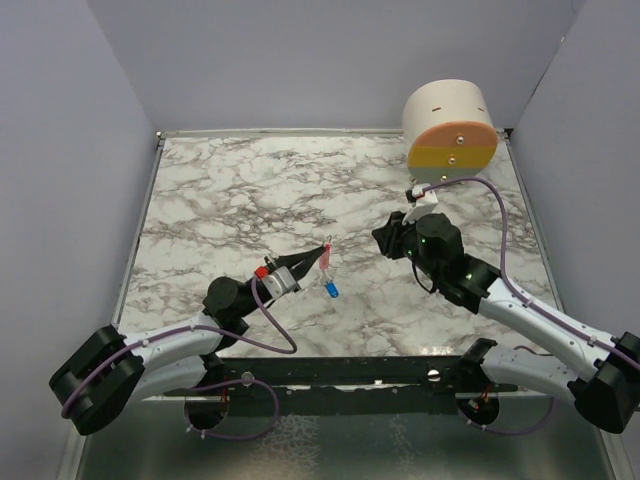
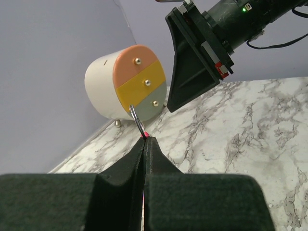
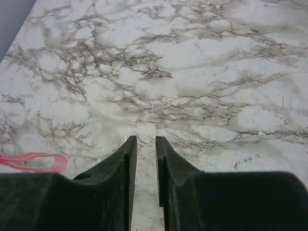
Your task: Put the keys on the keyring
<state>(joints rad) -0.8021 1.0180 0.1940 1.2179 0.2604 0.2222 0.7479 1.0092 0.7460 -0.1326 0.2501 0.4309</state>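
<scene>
My left gripper (image 1: 322, 252) is shut on the keyring. In the left wrist view the thin silver ring (image 2: 136, 120) sticks up out of the closed fingertips, with a bit of pink showing at the tips. From above, the pink tag (image 1: 326, 260) sits at the gripper's tip. The blue-headed key (image 1: 331, 289) is just below the tag; I cannot tell whether it is joined to the ring. My right gripper (image 1: 385, 238) is to the right of the tag, slightly open and empty (image 3: 146, 142). The pink tag shows at the left edge of the right wrist view (image 3: 33, 162).
A round cream drawer unit (image 1: 450, 125) with orange, yellow and grey-green fronts stands at the back right; it also shows in the left wrist view (image 2: 127, 84). Grey walls close in the marble table (image 1: 230, 190) on three sides.
</scene>
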